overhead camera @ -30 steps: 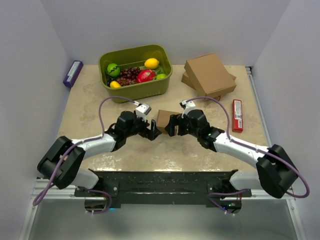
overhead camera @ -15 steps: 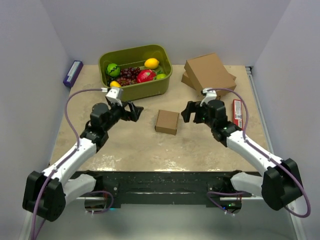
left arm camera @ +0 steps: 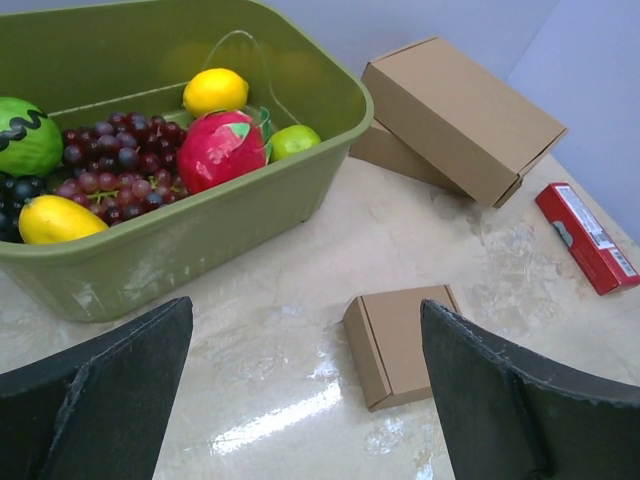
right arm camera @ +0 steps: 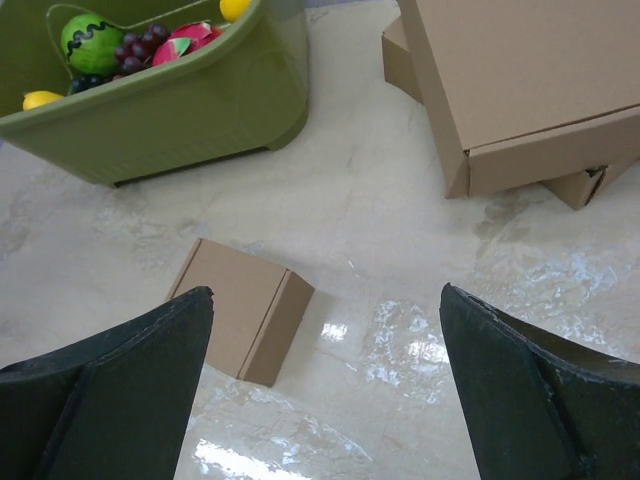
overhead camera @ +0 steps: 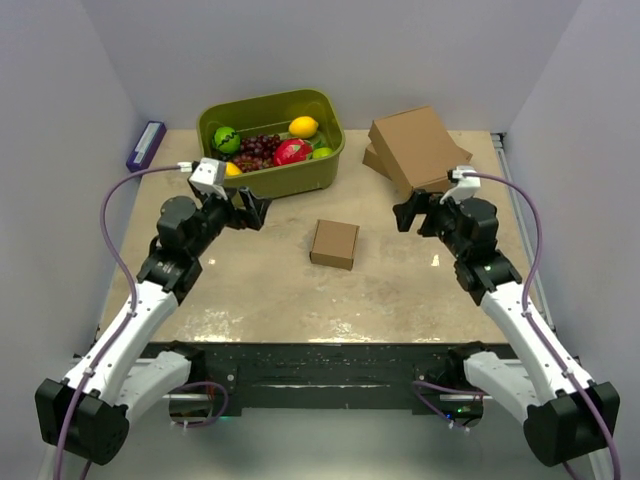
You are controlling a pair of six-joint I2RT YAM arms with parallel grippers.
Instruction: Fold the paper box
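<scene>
The paper box [overhead camera: 334, 244] is a small squarish brown box with its lid down, lying alone in the middle of the table. It also shows in the left wrist view as the paper box [left arm camera: 400, 343] and in the right wrist view as the paper box [right arm camera: 240, 308]. My left gripper [overhead camera: 252, 211] hovers to the box's left, near the green bin, open and empty. My right gripper [overhead camera: 408, 213] hovers to its right, also open and empty. Neither touches the box. In the wrist views the left gripper [left arm camera: 305, 385] and right gripper [right arm camera: 325, 375] frame the table and part of the box.
A green bin [overhead camera: 272, 143] of fruit stands at the back left. Two larger stacked brown boxes [overhead camera: 418, 150] lie at the back right. A red packet [overhead camera: 474, 230] lies by the right edge, a purple packet [overhead camera: 146, 146] by the left wall.
Both grippers have left the box and drawn back, the left one to the left and the right one to the right. The box now rests free on the table.
</scene>
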